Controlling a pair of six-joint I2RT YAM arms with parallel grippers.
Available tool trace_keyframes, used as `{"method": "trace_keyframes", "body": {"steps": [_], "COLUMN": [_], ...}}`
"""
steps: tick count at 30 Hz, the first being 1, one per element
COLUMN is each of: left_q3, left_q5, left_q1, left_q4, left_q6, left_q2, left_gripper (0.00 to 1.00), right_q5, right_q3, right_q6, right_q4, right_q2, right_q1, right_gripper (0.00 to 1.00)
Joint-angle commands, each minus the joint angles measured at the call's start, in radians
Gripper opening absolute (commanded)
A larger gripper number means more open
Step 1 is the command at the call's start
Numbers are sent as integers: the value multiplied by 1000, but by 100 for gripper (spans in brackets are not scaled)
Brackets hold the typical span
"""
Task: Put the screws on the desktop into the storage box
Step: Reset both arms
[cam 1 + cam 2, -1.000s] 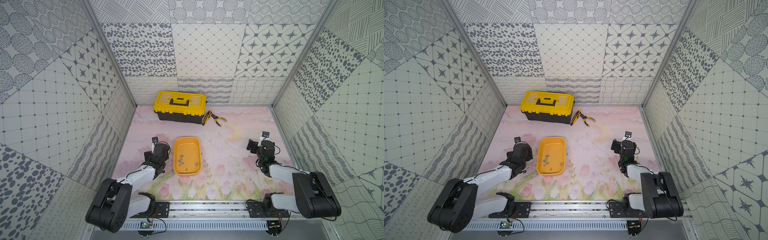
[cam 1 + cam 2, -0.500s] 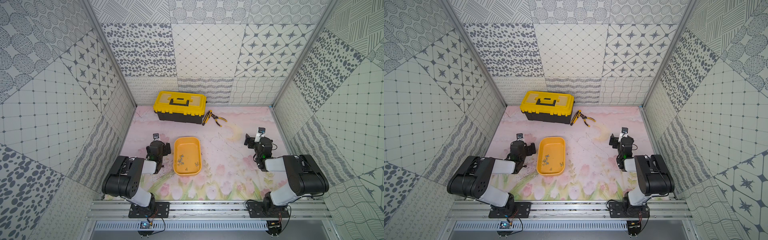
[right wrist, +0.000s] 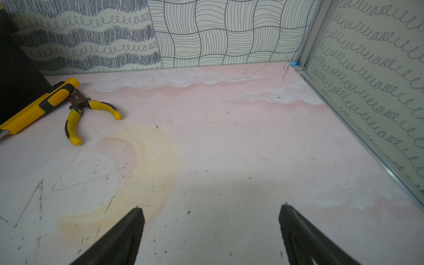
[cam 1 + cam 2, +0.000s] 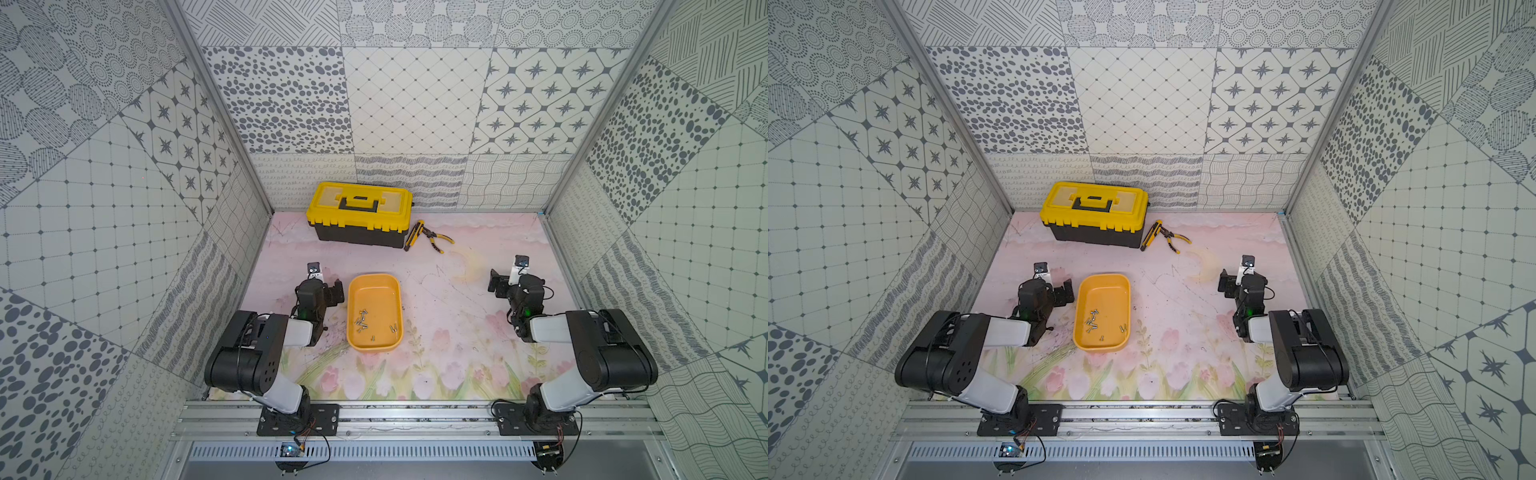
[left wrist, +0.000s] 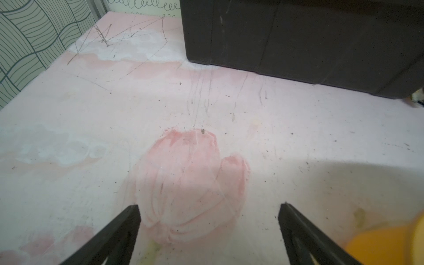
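Arms (image 4: pixel 249 357) folded back; left hand (image 5: pixel 208 205) and right hand (image 3: pixel 211 207) released above scuffed desktop (image 4: pixel 449 299) between patterned walls (image 4: pixel 415 104).

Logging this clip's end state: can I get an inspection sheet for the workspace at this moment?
Surface: pale pink tulip-printed desktop, scratched, with dark specks; no loose screw made out.
Job's things: small silver-grey metal screws lie inside the shallow yellow-orange plastic storage tray.
Clutter: yellow-and-black toolbox, yellow-handled pliers and yellow utility knife by the back wall.
Hands: left hand open, empty, beside the tray; right hand open, empty.
Cables: thin wires at both arm bases, off the surface.
Surroundings: grey-patterned wall panels; aluminium rail in front.
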Motion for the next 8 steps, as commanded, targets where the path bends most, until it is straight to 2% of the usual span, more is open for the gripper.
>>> {"method": "trace_keyframes", "body": {"steps": [1,8], "left_q3": [9,9], "left_q5": [34,34], "left_q1": [6,6], "left_q4": [65,60], "left_q6": [17,16], "left_q2": [1,0], "left_gripper": [99,99], "right_q5": [-36,-58], "right_q3": [21,20], "right_q6": [-25,-26], "right_q4": [7,8], "right_q2": [-8,-8], "right_q1": [0,-3], "right_gripper": [97,97]}}
